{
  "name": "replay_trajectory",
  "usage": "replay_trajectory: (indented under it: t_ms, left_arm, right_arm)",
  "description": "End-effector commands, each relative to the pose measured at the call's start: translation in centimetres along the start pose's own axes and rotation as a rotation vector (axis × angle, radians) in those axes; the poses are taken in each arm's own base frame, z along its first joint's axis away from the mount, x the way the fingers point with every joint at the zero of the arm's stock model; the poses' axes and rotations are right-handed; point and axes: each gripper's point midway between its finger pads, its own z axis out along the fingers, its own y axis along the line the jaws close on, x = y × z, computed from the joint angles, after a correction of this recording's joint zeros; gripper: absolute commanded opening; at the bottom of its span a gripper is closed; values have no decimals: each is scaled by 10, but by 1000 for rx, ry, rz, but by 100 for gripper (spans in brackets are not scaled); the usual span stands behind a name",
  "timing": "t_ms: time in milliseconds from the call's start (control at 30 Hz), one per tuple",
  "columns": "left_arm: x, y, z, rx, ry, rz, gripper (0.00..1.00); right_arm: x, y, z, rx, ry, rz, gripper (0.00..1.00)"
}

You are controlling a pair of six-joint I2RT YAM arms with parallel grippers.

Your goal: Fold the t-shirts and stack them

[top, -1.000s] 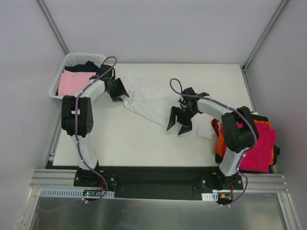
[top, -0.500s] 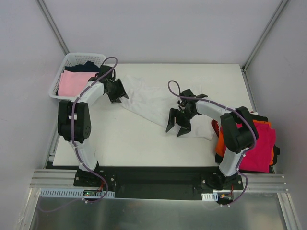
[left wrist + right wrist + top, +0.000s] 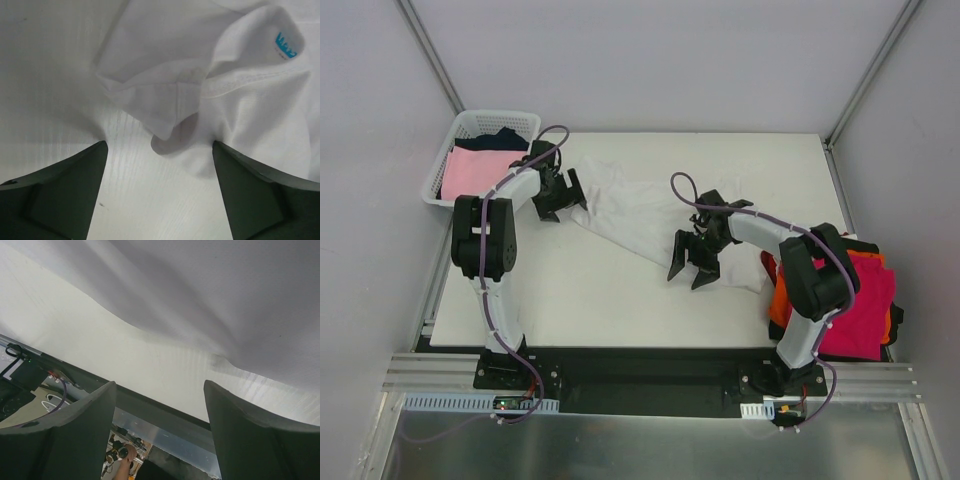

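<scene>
Left fingers (image 3: 60, 195) have opened, the white t-shirt (image 3: 240, 100) lying just ahead; right fingers (image 3: 65, 435) stand apart over its edge.

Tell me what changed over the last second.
The left gripper opened wider and came down at the white t-shirt, whose collar end lies on the table. The right gripper stayed open over the shirt's near edge; basket and folded stack unchanged.

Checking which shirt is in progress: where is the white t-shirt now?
Top view: the white t-shirt lies spread over the middle of the table, its collar end just ahead of the left hand, its near edge by the right hand.
</scene>
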Motion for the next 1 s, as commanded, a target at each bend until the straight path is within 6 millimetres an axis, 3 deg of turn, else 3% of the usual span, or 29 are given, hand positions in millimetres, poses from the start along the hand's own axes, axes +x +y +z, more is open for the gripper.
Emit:
replay_trajectory:
  t_ms: [0,67,167,200,333,400,700,867,967]
  left_arm:
    - [-12,-1,-2,14,-15,25,90]
    - [-12,-7,-3,42,-8,21,88]
    - [-10,-14,-7,72,-1,3,74]
    - [-10,-16,-8,77,-3,-4,59]
    - [-6,-23,-15,97,-7,-6,38]
    - [-6,-25,-17,102,-10,-8,32]
    - [-3,-27,-20,105,-10,-8,28]
    - [-4,-32,-23,113,-18,-8,2]
    - [-4,-33,-23,113,-18,-6,0]
  right_arm:
    - [2,6,-15,-4,-35,-22,74]
    - [2,6,-13,-2,-31,-23,74]
    - [1,6,-12,-2,-26,-24,74]
    - [0,7,-13,-6,-27,-22,74]
    - [-1,8,-11,-7,-20,-25,74]
    - [-2,8,-10,-9,-20,-25,74]
    - [0,6,-10,-5,-17,-26,73]
    - [3,4,-9,-1,-14,-25,73]
    - [3,4,-10,-1,-17,-26,73]
